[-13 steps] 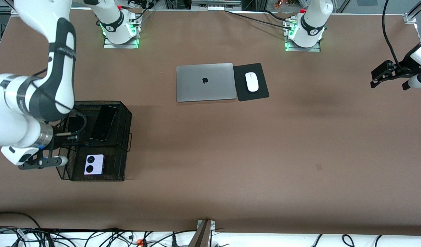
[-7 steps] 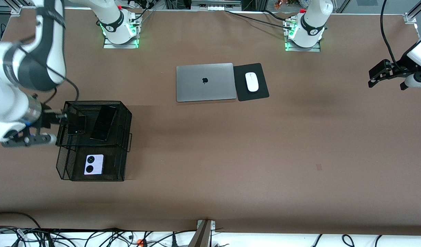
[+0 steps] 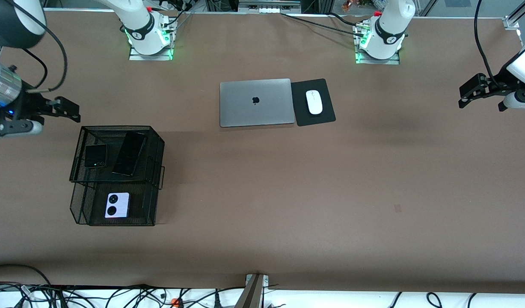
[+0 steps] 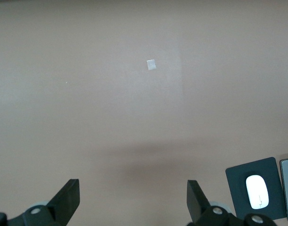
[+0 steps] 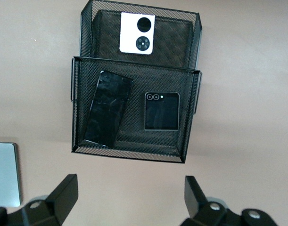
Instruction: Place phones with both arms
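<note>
Phones sit in the black wire basket (image 3: 157,145), and both your grippers hang empty.

Your largest landmark is that two-tier basket: the long slim black phone (image 3: 129,153) and small black phone (image 3: 95,155) lie side by side on its upper tier, the lavender-white phone (image 3: 117,205) on the lower. Your right gripper (image 3: 69,112) hovers high up, off to the side of the basket, jaws spread wide, touching nothing. Your left gripper (image 3: 472,90) hangs well apart from the basket, equally wide, empty.

High front camera, two downward wrist cameras
</note>
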`<state>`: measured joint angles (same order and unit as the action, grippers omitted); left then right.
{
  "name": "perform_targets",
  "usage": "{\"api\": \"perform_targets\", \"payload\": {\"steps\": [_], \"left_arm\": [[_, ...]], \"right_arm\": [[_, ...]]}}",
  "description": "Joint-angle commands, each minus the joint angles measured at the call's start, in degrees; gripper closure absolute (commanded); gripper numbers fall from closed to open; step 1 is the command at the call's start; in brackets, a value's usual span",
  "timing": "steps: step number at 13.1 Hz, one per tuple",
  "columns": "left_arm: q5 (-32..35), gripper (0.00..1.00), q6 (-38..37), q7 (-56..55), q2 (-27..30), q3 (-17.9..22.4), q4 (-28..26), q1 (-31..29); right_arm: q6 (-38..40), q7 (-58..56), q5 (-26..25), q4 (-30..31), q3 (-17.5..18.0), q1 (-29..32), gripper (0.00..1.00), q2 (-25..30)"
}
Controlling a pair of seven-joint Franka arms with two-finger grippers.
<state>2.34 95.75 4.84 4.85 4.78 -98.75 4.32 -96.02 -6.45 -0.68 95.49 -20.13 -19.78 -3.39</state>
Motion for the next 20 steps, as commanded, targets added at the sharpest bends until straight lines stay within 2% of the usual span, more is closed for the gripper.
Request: {"api": "perform_targets", "payload": {"steps": [1, 3, 5, 9, 15, 18, 20], "left_arm": [[0.7, 0.0, -1.3, -0.1, 0.2, 0.1, 0.8, 0.2], [0.7, 0.0, -1.3, -0.2, 0.2, 0.1, 0.8, 0.1], [0.7, 0.0, -1.3, -0.3, 0.2, 0.1, 0.8, -0.1], [0.7, 0.0, -1.3, -0.1, 0.1, 0.1, 0.8, -0.3], [0.7, 0.0, -1.4, -0.5, -1.5, 0.1, 2.9, -0.4], [0.7, 0.0, -4.0, -0.6, -5.0, -4.2, 8.0, -4.2], [0.7, 0.0, -4.2, -0.6, -5.1, -6.2, 8.1, -6.9]], "right_arm": [[0.0, 0.9, -1.5, 1.1, 11.0, 11.8, 0.0, 1.7], [0.0, 1.0, -3.3, 1.0, 19.0, 19.9, 0.0, 2.7], [0.9, 2.7, -3.5, 0.9, 22.0, 23.1, 0.0, 3.4], [2.2, 8.1, -2.8, 0.4, 22.0, 22.9, 0.0, 4.7], [2.3, 7.5, -2.5, -0.3, 21.1, 23.0, 0.0, 4.8], [4.0, 7.6, 0.8, -0.3, 21.0, 23.0, 0.0, 4.7], [4.2, 7.5, 1.9, -0.4, 20.8, 23.0, 0.0, 4.7]]}}
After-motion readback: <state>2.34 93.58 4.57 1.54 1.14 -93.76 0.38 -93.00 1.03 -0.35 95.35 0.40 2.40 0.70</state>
